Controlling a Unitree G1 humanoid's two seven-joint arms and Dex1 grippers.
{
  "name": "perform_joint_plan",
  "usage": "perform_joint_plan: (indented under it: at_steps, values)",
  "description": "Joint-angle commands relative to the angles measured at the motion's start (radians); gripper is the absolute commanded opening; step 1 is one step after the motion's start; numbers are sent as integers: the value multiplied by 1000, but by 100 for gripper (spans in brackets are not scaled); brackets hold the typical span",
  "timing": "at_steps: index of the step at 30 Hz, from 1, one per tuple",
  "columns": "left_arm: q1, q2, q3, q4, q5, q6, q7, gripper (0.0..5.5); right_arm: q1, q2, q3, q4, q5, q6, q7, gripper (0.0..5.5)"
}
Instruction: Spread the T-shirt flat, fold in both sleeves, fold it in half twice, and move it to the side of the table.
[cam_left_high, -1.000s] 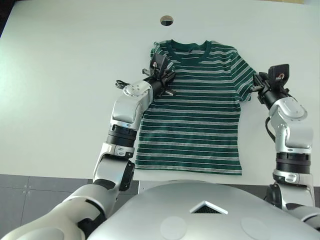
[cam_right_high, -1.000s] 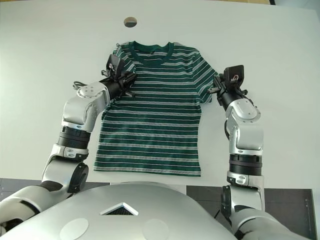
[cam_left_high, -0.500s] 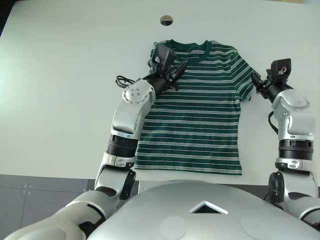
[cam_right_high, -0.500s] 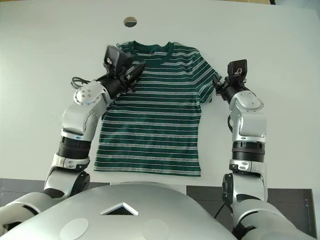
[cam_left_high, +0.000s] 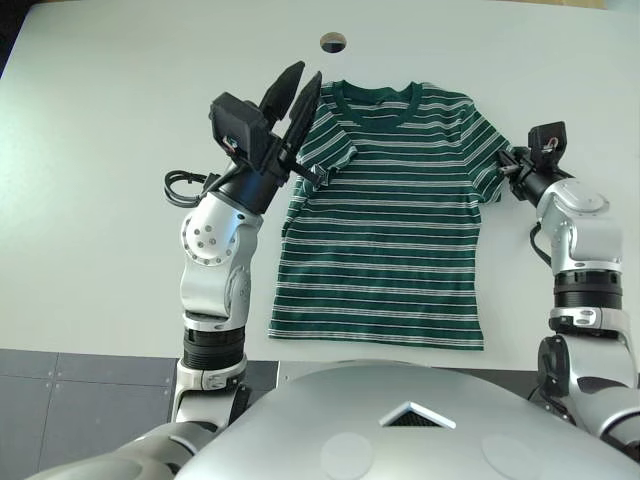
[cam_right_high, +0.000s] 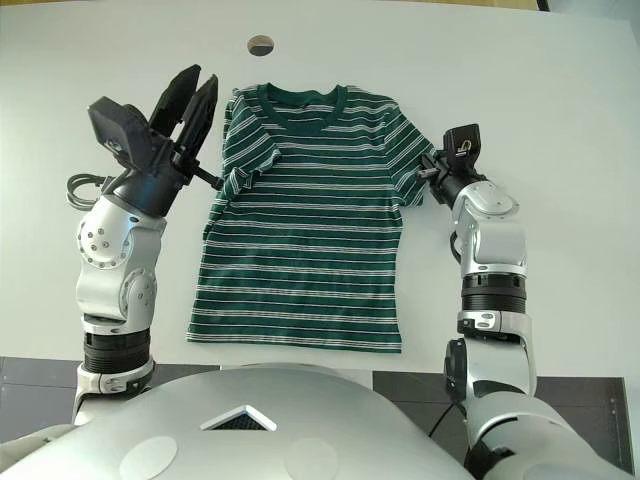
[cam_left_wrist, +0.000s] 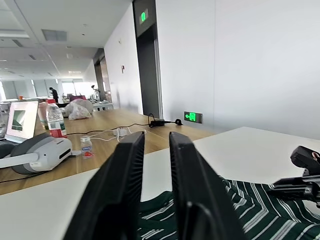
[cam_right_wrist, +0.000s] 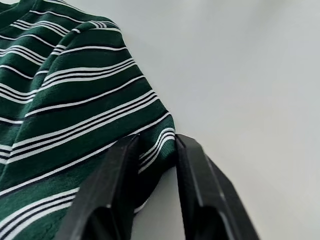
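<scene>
The green T-shirt (cam_left_high: 390, 230) with white stripes lies flat on the white table (cam_left_high: 100, 200), collar at the far side. Its left sleeve (cam_left_high: 322, 160) is bunched inward over the shoulder. My left gripper (cam_left_high: 298, 85) is raised above the table beside that shoulder, fingers pointing up, open and with nothing between them (cam_left_wrist: 154, 137). My right gripper (cam_left_high: 510, 168) sits low at the edge of the right sleeve (cam_right_wrist: 90, 85). There its fingers (cam_right_wrist: 120, 165) are closing on the striped hem.
A small round hole (cam_left_high: 333, 41) sits in the table just beyond the collar. Bare tabletop stretches to both sides of the shirt. The table's near edge (cam_left_high: 120, 350) runs just below the shirt's hem.
My left gripper has let go of the left sleeve and swung up and to the left, off the shirt. The right gripper has stayed at the right sleeve.
</scene>
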Motion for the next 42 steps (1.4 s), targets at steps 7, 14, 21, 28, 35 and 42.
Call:
perform_joint_plan:
  at_steps: [7,14,21,28,35,42]
  values:
    - [31,8,-32,87,137,-78,71,10,13,14,-5,-33,17,20,5,11]
    - [28,10,-28,122,155,-86,89,10,19,82,68,-284,40,107,4,11]
    - [24,4,-40,135,173,-79,103,10,-24,140,167,-273,5,132,-5,11]
    - [17,0,-38,143,169,-74,120,10,-47,181,250,-132,-55,62,-9,37]
    - [3,14,-28,154,187,-95,131,10,-5,187,233,-214,-24,35,22,161]
    - [18,147,-17,126,158,-180,-24,10,190,50,171,-577,41,-134,171,243]
